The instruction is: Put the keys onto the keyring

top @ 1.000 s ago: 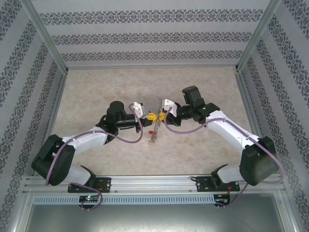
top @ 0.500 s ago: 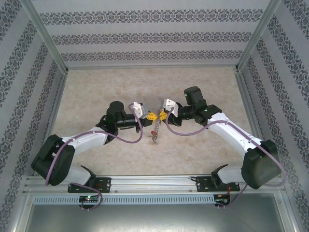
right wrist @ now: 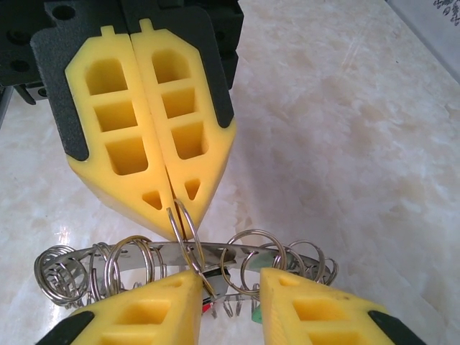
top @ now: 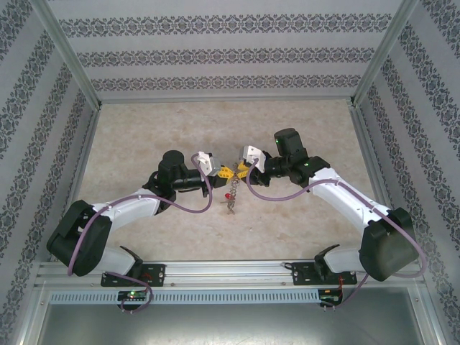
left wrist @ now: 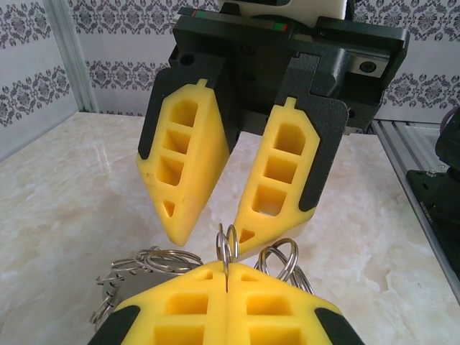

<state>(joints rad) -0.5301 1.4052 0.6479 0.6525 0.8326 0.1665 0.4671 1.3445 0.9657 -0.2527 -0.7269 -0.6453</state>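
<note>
Marble table point(top: 144, 129) spreads wide around keyring point(top: 230, 198) in left pincer point(top: 226, 172)

Right pincer point(right wrist: 230, 287) wider than before

From above, the keyring point(top: 230, 200) is hanging too small for its loops to be told apart, and the red speck point(top: 225, 195) beside it is showing no shape. At the right wrist, fingers of the right gripper point(right wrist: 231, 279) are covering the ring's lower part, the view's bottom edge cutting them short.
</note>
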